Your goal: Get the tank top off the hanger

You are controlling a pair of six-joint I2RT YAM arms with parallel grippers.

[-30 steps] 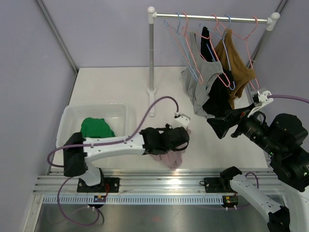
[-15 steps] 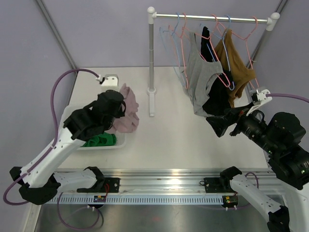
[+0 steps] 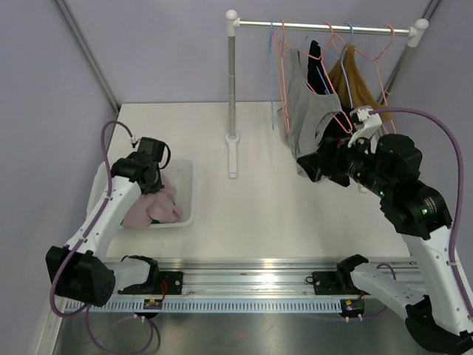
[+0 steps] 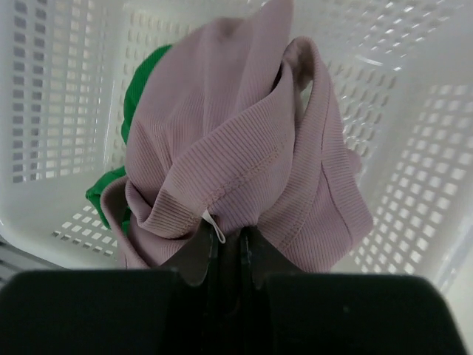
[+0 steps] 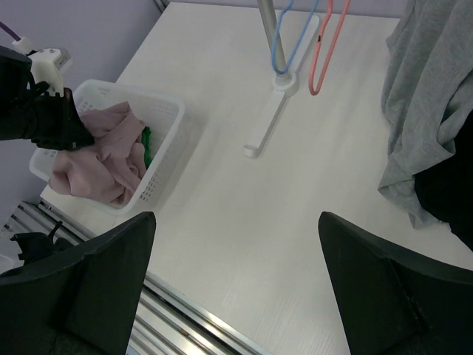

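L end effector (image 4: 225,244) clamping pink tank top (image 4: 244,148) in basket (image 4: 414,111), R end effector (image 5: 236,259) released

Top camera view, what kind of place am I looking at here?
Probably a robotics lab test cell: a white table boxed in by plain lilac walls, a small clothes rail standing on it, and a laundry basket.

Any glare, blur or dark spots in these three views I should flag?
Top external: bright glare on the metal rail, otherwise even light. Left wrist: pink tank top sharp, ribbing readable; left gripper a dark, soft blob. Right wrist: right gripper shows as blurred black silhouettes; table in focus.
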